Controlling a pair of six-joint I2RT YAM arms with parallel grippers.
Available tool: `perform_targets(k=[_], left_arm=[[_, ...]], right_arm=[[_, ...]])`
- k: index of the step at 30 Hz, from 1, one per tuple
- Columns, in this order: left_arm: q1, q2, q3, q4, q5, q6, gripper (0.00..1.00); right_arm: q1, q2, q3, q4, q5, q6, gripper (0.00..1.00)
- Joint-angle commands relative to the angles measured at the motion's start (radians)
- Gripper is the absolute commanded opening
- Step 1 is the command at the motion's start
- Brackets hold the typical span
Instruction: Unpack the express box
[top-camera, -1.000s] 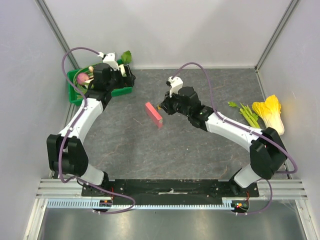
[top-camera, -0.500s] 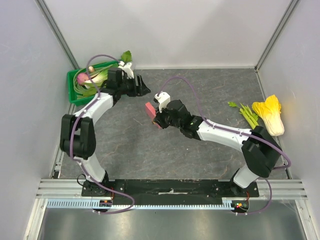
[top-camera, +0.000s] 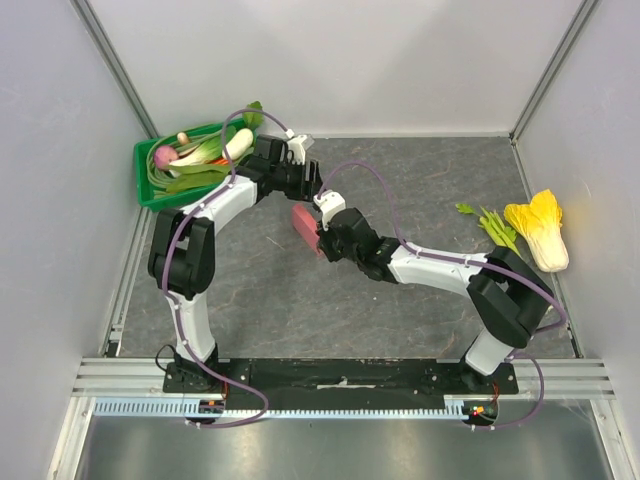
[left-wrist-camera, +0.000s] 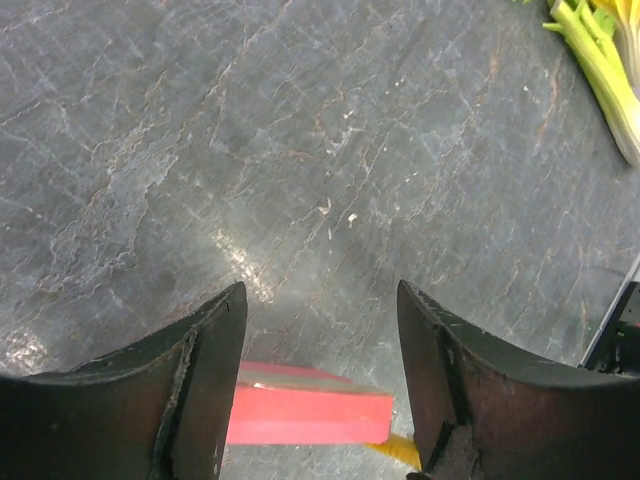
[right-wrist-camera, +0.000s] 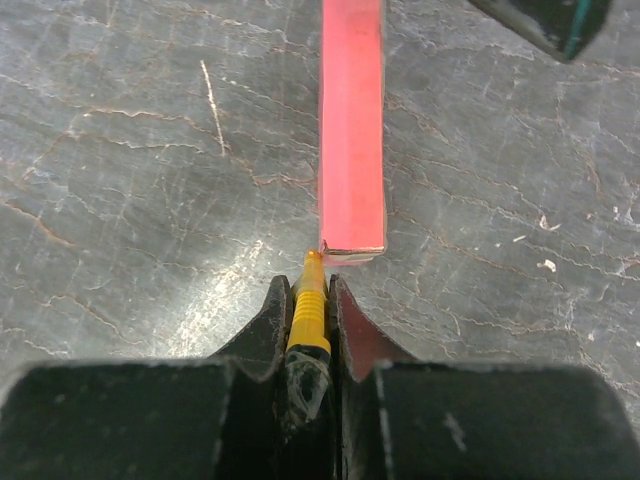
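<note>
The express box (top-camera: 304, 225) is a small flat pink-red box lying on the grey table. It also shows in the left wrist view (left-wrist-camera: 305, 408) and in the right wrist view (right-wrist-camera: 352, 130). My right gripper (top-camera: 325, 237) is shut on a thin yellow ribbed tool (right-wrist-camera: 308, 305), and the tool's tip touches the box's near end at its corner. My left gripper (top-camera: 312, 183) is open just behind the box's far end, and its fingers (left-wrist-camera: 205, 380) stand to either side above the box without touching it.
A green crate (top-camera: 150, 190) with vegetables stands at the back left. Green stalks (top-camera: 497, 229) and a yellow-white cabbage (top-camera: 540, 228) lie at the right. The stalks also show in the left wrist view (left-wrist-camera: 595, 70).
My left gripper has swung right from the green crate to just behind the box. My right gripper has come down with the yellow tool until its tip meets the box.
</note>
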Motion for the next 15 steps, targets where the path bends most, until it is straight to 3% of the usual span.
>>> perform_targets(k=[1, 15], left_arm=[[0.006, 0.001, -0.011, -0.061, 0.0, 0.085, 0.67], [-0.001, -0.032, -0.097, -0.116, -0.033, 0.159, 0.64]], right_arm=[[0.005, 0.002, -0.013, 0.061, 0.09, 0.031, 0.0], [0.005, -0.001, -0.035, 0.061, 0.124, 0.046, 0.0]])
